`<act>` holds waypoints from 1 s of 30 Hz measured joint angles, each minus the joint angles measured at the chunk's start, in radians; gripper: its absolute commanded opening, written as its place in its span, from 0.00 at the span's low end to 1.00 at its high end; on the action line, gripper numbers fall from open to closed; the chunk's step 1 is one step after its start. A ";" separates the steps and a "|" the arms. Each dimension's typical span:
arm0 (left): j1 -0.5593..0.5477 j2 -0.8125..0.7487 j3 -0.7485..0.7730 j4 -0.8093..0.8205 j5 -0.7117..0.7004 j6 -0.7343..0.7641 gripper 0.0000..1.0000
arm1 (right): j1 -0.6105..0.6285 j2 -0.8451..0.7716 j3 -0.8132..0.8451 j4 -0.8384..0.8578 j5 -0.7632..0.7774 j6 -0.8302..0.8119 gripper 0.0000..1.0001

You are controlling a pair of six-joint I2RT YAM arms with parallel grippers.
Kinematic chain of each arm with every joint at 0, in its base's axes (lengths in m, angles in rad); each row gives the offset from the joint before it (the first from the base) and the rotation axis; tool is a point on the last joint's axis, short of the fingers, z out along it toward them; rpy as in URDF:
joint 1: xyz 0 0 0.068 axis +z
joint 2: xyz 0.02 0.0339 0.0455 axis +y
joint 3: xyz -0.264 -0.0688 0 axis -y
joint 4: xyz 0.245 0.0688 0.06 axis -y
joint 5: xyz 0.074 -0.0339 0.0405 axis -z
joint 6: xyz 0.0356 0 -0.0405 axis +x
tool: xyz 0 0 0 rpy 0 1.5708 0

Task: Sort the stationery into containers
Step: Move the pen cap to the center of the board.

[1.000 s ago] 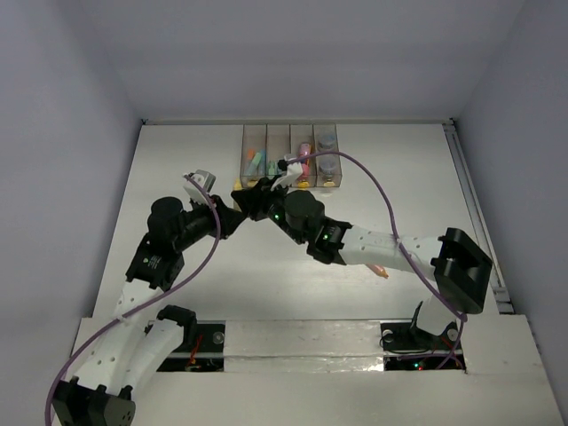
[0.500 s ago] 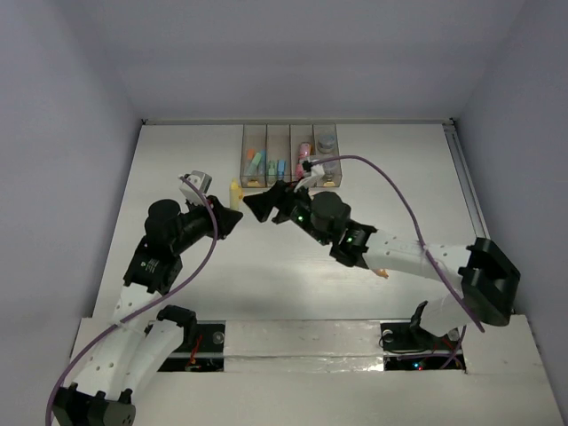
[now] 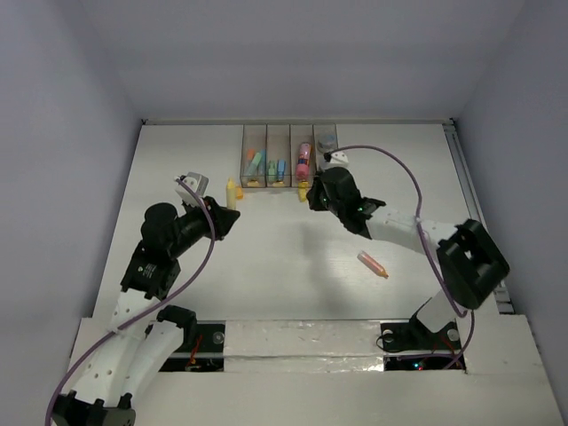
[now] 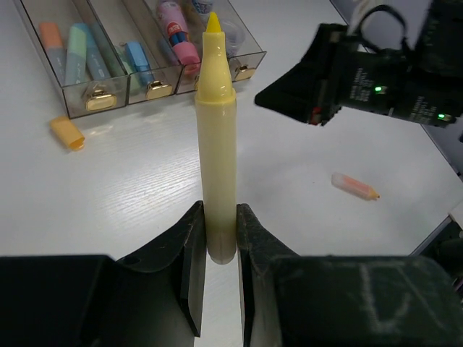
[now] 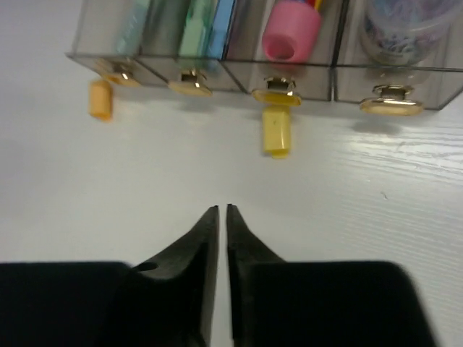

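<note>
My left gripper (image 4: 219, 210) is shut on the lower end of an uncapped yellow marker (image 4: 217, 130), which stands up from the jaws with its tip towards the containers (image 4: 108, 90). From above, the yellow marker (image 3: 232, 190) and left gripper (image 3: 227, 216) are left of the four joined bins (image 3: 277, 138). My right gripper (image 5: 223, 208) is shut and empty, just short of a yellow cap (image 5: 276, 131) lying before the third bin. The containers (image 5: 239, 76) hold blue, green and pink sticks. The right gripper (image 3: 311, 197) hovers near the bins' front.
An orange cap (image 5: 100, 99) lies before the first bin. An orange marker (image 3: 373, 264) lies loose on the table to the right, also seen from the left wrist as the orange marker (image 4: 354, 186). Round grey-blue pieces (image 5: 405, 22) fill the fourth bin.
The right arm has swung away from the left gripper, rightwards to the front of the bins, and its jaws now stand together. The left gripper keeps hold of the yellow marker.
</note>
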 measured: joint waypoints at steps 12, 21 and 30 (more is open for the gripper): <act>0.000 -0.032 0.000 0.000 0.005 0.000 0.00 | -0.047 0.352 0.291 -0.213 0.008 -0.203 0.56; 0.000 -0.026 0.000 0.000 0.011 0.000 0.00 | -0.063 0.481 0.385 -0.213 0.027 -0.246 0.49; 0.000 -0.017 0.000 0.000 0.016 0.000 0.00 | -0.063 0.526 0.422 -0.207 0.051 -0.257 0.21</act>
